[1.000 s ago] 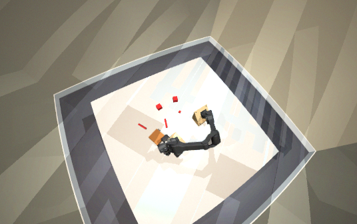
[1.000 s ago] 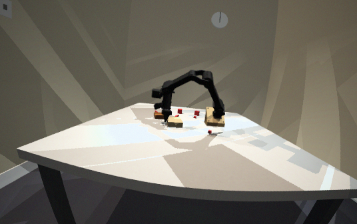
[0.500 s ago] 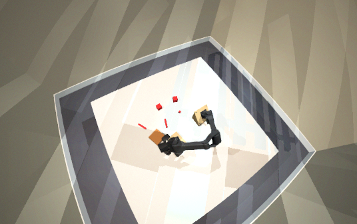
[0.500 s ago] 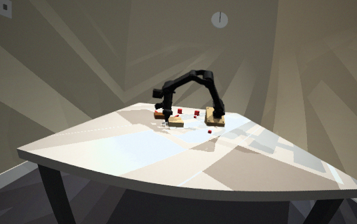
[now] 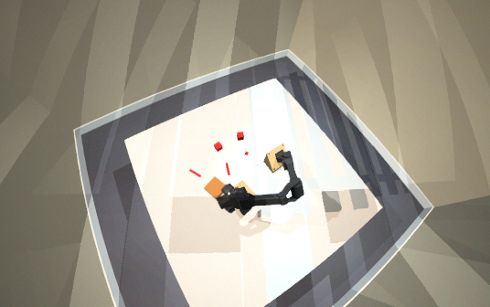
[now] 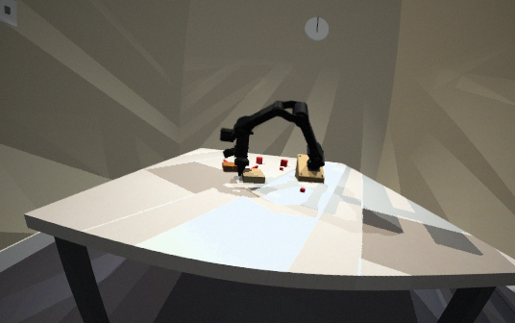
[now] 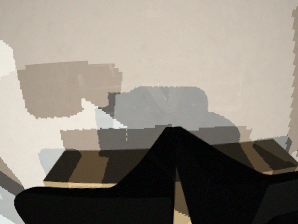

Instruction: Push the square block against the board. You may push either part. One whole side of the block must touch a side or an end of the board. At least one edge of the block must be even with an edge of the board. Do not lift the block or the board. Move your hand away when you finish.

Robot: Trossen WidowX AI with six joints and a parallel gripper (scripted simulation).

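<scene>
Block (image 5: 213, 187) shows orange from above; wrist shows only board (image 7: 87, 165).

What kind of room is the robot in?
Probably a plain test room, not a home. A black robot arm stands alone on a pale table, with only wood blocks and small red bits. The bare walls carry just a round clock and a small pale plate with a dark square.

Top camera hanging high overhead, tilted, giving you whole tabletop (image 5: 151, 151) and arm (image 5: 274, 197) small. Exterior camera sitting low beyond tabletop (image 6: 144, 207) edge, facing across toward arm (image 6: 288, 108), far off. Wrist camera riding right behind claw (image 7: 174, 137), looking past shut fingertips along tabletop (image 7: 166, 23), very close. Top and exterior sharing arm, tabletop, small red bits (image 5: 218, 146) (image 6: 259, 160).
</scene>
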